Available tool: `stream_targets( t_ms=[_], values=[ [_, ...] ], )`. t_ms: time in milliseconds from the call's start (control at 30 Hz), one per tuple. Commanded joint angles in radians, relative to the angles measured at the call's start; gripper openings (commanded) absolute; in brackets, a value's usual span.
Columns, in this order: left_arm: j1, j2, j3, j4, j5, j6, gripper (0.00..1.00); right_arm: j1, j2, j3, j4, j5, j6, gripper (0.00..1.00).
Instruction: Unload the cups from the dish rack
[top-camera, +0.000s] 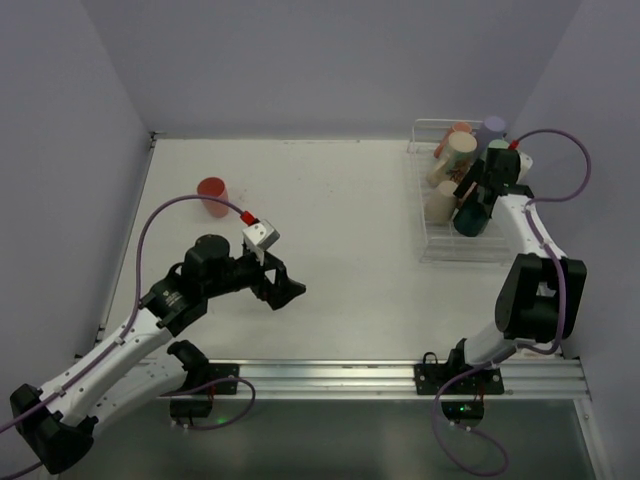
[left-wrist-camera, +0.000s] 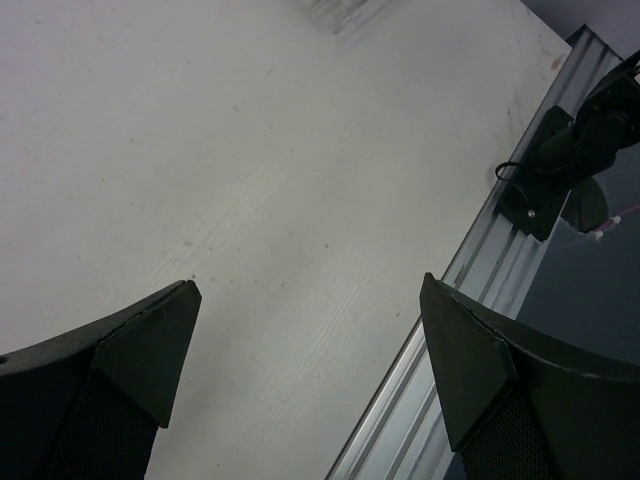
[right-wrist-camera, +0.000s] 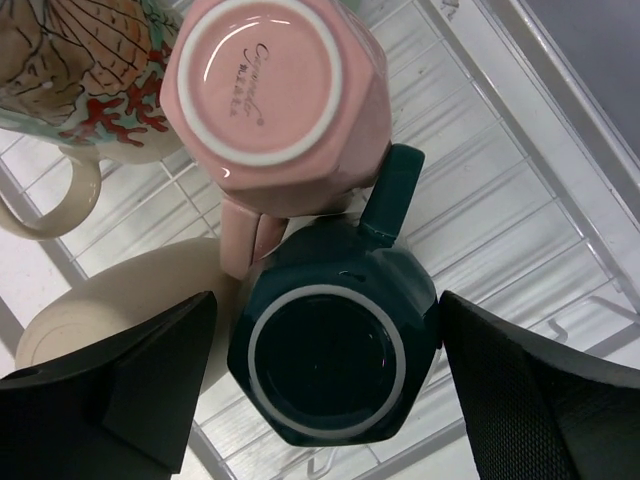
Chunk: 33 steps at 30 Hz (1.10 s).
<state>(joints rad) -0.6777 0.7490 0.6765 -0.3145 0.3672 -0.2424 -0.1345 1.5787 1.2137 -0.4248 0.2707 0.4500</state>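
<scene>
The right claw (right-wrist-camera: 325, 300) is spread wide, one finger on either side of an upturned dark green mug (right-wrist-camera: 330, 365) in the dish rack (right-wrist-camera: 480, 130). Just beside it, a pink mug (right-wrist-camera: 270, 85) shows a cursive stamp on its base, too small to read. The left claw (left-wrist-camera: 310, 300) gapes above the table (left-wrist-camera: 250, 150). A red cup (top-camera: 213, 192) stands beyond it.

**Tally: one rack, one cup outside it**

One dish rack (top-camera: 445, 252). One red cup (top-camera: 212, 193) stands on the counter (top-camera: 340, 210), well left of the rack. The right wrist view shows four cups in the rack: one pink mug (right-wrist-camera: 275, 95), one dark green mug (right-wrist-camera: 330, 350), one patterned mug (right-wrist-camera: 80, 60) and one tan cup (right-wrist-camera: 110, 300). From above, the arm hides the rack's full count.
</scene>
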Motion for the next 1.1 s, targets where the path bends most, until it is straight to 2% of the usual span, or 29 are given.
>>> stream_targets(
  t_ms=[0,133,167,200,333,667,800,900,933,1067],
  values=[
    [-0.005,0.004,0.024,0.005,-0.024,0.020,1.00,-0.007,0.010,0.023,0.043,0.015,-0.007,0.94],
    [-0.003,0.009,0.024,0.008,-0.028,0.018,1.00,-0.008,-0.012,-0.011,0.060,0.019,-0.010,0.84],
    [-0.002,0.010,0.024,0.009,-0.027,0.018,1.00,-0.007,-0.016,-0.014,0.058,0.019,-0.011,0.79],
    [0.001,0.012,0.024,0.009,-0.025,0.017,1.00,-0.007,-0.026,-0.019,0.060,0.031,-0.010,0.67],
    [0.007,0.012,0.024,0.011,-0.025,0.015,1.00,-0.008,-0.088,-0.026,0.069,0.033,-0.007,0.46],
    [0.015,0.044,0.040,0.066,0.062,-0.069,1.00,-0.007,-0.351,-0.069,0.067,0.039,0.030,0.34],
    [0.017,0.033,0.067,0.167,0.096,-0.165,1.00,-0.007,-0.436,-0.089,0.061,0.016,0.055,0.35],
    [0.015,0.081,0.093,0.294,0.157,-0.279,1.00,-0.007,-0.512,-0.080,0.054,-0.031,0.075,0.35],
    [0.017,0.123,0.098,0.408,0.174,-0.350,1.00,-0.008,-0.528,-0.079,0.054,-0.044,0.082,0.35],
    [0.004,0.265,0.126,0.668,0.214,-0.518,1.00,-0.008,-0.568,-0.068,0.047,-0.137,0.113,0.35]
  ],
)
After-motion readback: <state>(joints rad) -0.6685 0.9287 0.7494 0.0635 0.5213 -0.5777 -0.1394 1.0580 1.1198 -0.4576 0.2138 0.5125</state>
